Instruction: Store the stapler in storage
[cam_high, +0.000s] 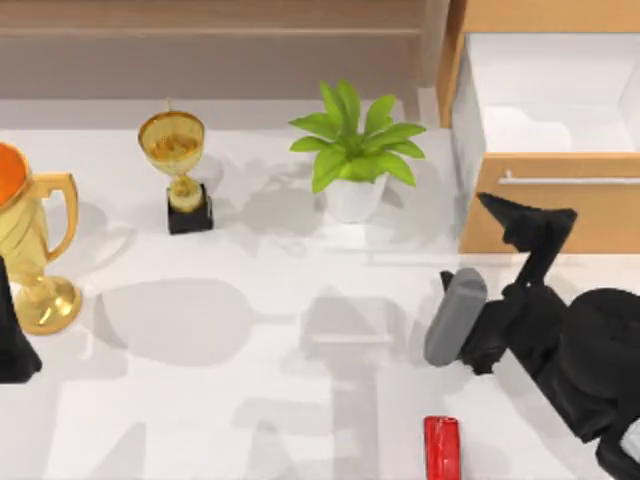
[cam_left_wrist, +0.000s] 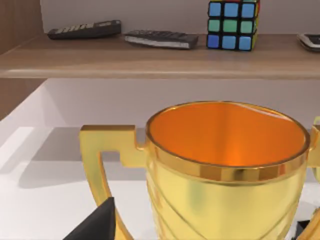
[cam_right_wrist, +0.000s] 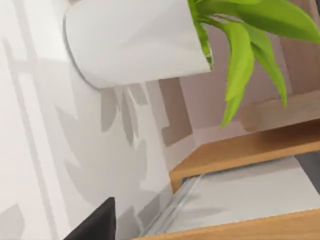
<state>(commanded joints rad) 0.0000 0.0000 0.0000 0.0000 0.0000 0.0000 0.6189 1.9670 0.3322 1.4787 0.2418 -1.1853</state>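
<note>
Lying at the near edge of the white surface (cam_high: 250, 400), right of centre, is the red stapler (cam_high: 441, 447). The right tool (cam_high: 512, 222) hovers just in front of the open storage (cam_high: 545, 205) drawer (white inside, silver handle); whether its fingers are apart cannot be told. The left arm sits parked beside a gold trophy (cam_high: 35, 250).

No readable text, labels or numbers anywhere.
</note>
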